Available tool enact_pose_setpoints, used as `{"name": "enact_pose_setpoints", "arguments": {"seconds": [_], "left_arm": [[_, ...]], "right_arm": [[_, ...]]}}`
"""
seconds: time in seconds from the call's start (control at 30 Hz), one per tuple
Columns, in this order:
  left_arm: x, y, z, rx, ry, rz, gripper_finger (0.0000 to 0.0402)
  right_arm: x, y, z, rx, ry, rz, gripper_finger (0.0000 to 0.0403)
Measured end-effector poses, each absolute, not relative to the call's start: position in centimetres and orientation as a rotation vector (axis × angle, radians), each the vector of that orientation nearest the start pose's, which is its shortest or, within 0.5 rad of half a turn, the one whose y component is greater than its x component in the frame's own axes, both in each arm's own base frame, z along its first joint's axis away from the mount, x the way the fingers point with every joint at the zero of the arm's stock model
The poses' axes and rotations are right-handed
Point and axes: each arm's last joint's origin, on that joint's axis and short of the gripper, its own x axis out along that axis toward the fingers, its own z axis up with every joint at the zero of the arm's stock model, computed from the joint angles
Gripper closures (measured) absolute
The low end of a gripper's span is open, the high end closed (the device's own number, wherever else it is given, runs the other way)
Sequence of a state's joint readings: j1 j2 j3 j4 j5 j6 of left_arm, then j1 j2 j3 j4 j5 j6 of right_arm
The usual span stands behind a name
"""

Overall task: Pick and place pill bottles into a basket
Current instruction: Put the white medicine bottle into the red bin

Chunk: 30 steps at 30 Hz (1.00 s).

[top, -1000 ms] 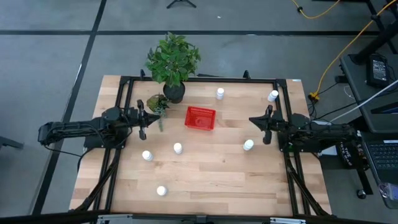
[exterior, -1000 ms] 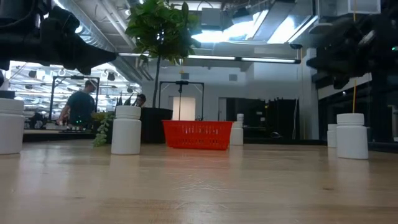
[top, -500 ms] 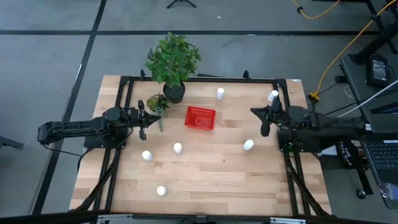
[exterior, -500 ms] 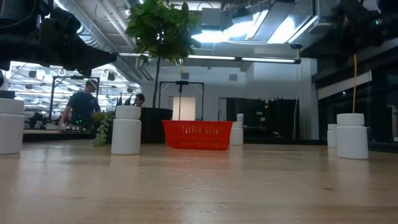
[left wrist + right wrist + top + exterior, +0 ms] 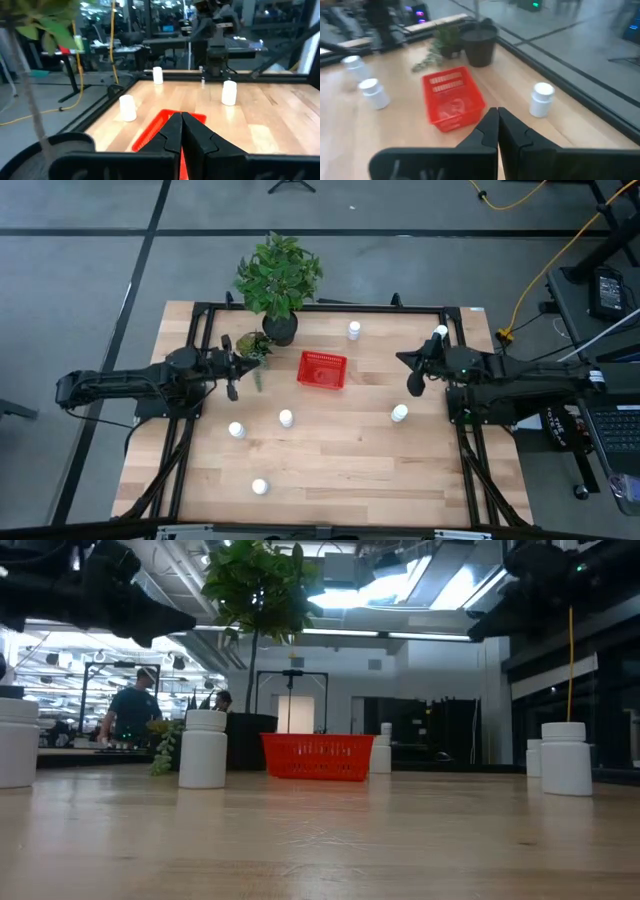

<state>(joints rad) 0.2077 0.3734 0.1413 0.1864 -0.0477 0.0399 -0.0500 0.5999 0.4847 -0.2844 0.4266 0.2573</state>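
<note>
Six pill bottles [image 5: 260, 487] stand upright, caps up, scattered on the table [image 5: 340, 470] from near edge to far. Past the middle ones, the red basket [image 5: 322, 369] sits empty, long axis across the table. Left gripper [image 5: 232, 376] and right gripper [image 5: 415, 375] flank it, fingers closed on nothing.

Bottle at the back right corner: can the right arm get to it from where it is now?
Probably yes. The right gripper hangs shut just in front of that pill bottle, with only bare table between them. It holds nothing, but its fingers must open first.
</note>
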Motion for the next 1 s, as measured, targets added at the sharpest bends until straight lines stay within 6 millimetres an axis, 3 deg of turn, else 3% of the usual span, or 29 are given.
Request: {"name": "enact_pose_setpoints", "arguments": {"seconds": [0.37,0.53,0.73,1.0], "left_arm": [[15.2,3.6,20.6,0.033,0.157,0.313,0.0400],[16.1,3.7,21.2,0.064,0.176,0.289,0.0394],[16.2,3.8,21.3,0.088,0.177,0.291,0.0389],[16.2,3.8,21.3,0.082,0.176,0.291,0.0389]], "right_arm": [[14.1,-2.8,24.5,0.199,0.340,-0.618,0.0387],[13.9,-3.2,26.2,0.262,0.334,-0.659,0.0387],[12.9,-3.6,28.2,0.316,0.538,-0.804,0.0387],[11.9,-4.5,28.5,0.475,0.746,-1.102,0.0386]]}}
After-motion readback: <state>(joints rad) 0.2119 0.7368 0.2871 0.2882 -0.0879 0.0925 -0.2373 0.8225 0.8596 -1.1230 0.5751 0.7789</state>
